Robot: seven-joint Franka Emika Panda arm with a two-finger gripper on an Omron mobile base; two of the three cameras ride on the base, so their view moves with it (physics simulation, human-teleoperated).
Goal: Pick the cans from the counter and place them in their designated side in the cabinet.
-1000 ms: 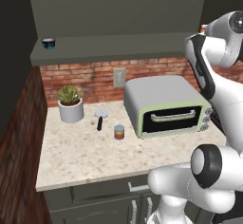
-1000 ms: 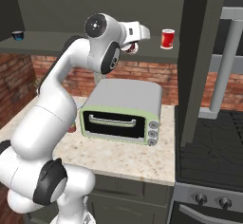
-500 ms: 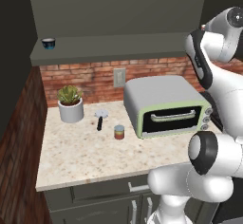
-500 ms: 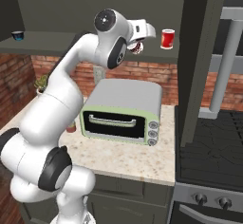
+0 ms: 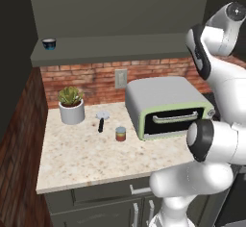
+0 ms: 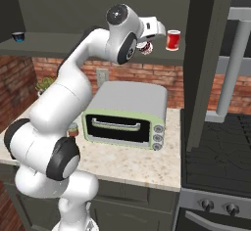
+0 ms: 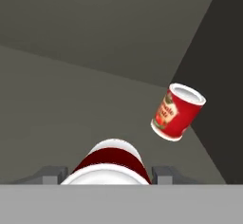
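Dark red and white can (image 7: 112,159), pinched between your gripper (image 6: 145,46)'s closed-in fingers, has edged nearer the bright red can (image 6: 173,39) at two o'clock on the grey-green cabinet shelf (image 6: 59,49), so release looks close.

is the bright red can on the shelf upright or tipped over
Upright. In the right base view the bright red can stands on its base on the cabinet shelf, pale top up. Its slant in the hand view comes from that camera's roll.
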